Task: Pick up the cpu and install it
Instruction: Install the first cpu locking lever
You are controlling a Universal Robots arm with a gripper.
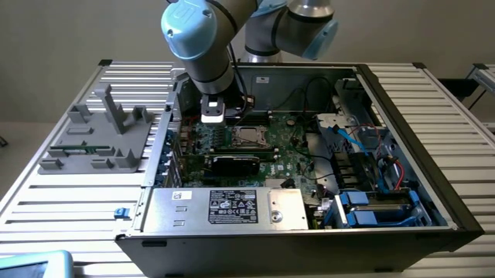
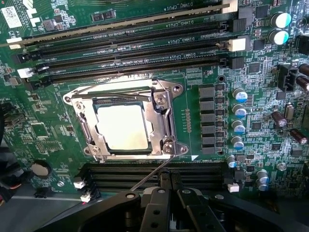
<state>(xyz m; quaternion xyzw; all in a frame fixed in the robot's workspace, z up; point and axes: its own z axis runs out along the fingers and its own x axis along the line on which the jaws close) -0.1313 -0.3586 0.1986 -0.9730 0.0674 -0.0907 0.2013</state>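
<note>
So the cpu (image 2: 123, 126) sits flat inside the socket frame (image 2: 164, 113) on the motherboard (image 2: 43, 145), which keeps it lined up. The pincer (image 2: 170, 180) is pressed together, empty, right by the thin latch lever (image 2: 149, 176), maybe touching it.

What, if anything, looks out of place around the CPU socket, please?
The cpu sits squarely inside its socket frame, but the thin wire lever juts out loose toward the claw rather than lying latched.

The cpu (image 2: 123, 126) is matt metal, its socket frame (image 2: 163, 111) shiny metal.
</note>
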